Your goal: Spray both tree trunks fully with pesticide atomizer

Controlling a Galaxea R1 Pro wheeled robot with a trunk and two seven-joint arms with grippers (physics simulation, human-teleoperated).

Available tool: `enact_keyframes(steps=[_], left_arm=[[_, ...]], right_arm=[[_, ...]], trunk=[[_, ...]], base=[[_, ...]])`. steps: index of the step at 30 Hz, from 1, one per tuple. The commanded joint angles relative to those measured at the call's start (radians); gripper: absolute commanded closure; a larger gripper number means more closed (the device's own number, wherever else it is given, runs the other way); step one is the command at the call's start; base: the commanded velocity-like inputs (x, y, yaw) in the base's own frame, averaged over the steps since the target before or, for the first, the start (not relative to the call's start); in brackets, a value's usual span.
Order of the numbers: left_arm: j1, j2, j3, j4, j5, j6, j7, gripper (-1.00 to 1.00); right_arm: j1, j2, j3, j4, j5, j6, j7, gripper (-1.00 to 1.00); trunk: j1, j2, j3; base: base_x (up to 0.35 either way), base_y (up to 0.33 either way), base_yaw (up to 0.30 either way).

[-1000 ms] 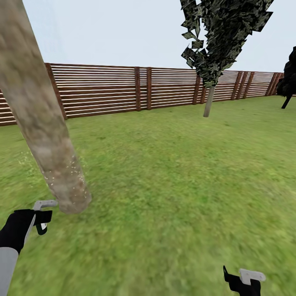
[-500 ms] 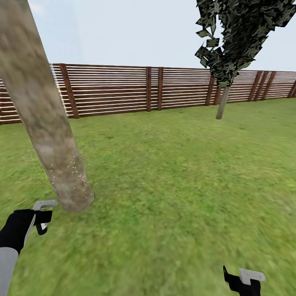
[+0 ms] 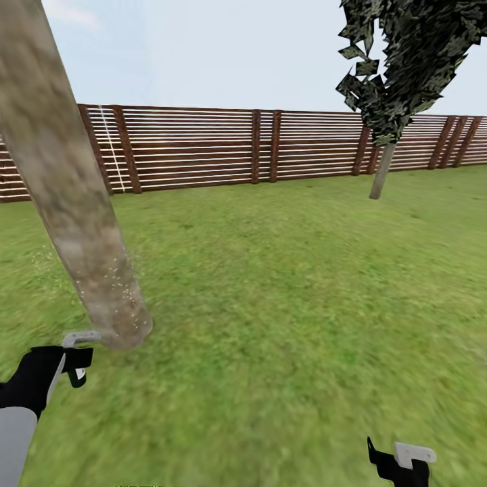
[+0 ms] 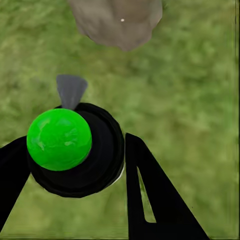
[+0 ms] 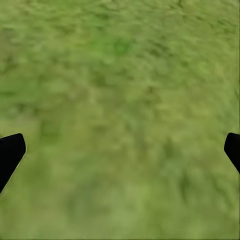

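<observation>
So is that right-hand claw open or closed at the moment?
Open. In the right wrist view the right gripper's two black fingertips sit at opposite edges, with only grass between them and nothing held.

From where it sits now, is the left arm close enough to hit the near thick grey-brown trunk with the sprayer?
Probably yes. The left claw holds the green-capped black atomizer, its grey nozzle aimed at the thick mottled grey-brown trunk just ahead, with nothing between them.
</observation>
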Motion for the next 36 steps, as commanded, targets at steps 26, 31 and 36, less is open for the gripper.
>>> enact_keyframes(steps=[26,31,36], left_arm=[[-0.007,-0.057,-0.003,0.008,-0.016,-0.036,-0.013,1.00],[-0.008,-0.109,-0.012,0.005,-0.020,-0.031,-0.012,1.00],[-0.006,-0.040,-0.004,0.012,-0.022,-0.032,-0.017,1.00]], right_arm=[[-0.001,0.000,-0.008,0.001,0.010,-0.003,-0.002,-1.00],[-0.001,0.000,-0.008,0.001,0.010,-0.003,-0.002,-1.00],[-0.001,0.000,-0.008,0.001,0.010,-0.003,-0.002,-1.00]], trunk=[[0.000,0.000,-0.001],[0.000,0.000,-0.001],[0.000,0.000,-0.001]], base=[[0.091,-0.001,0.061],[0.097,0.000,0.000],[0.003,0.000,0.000]])
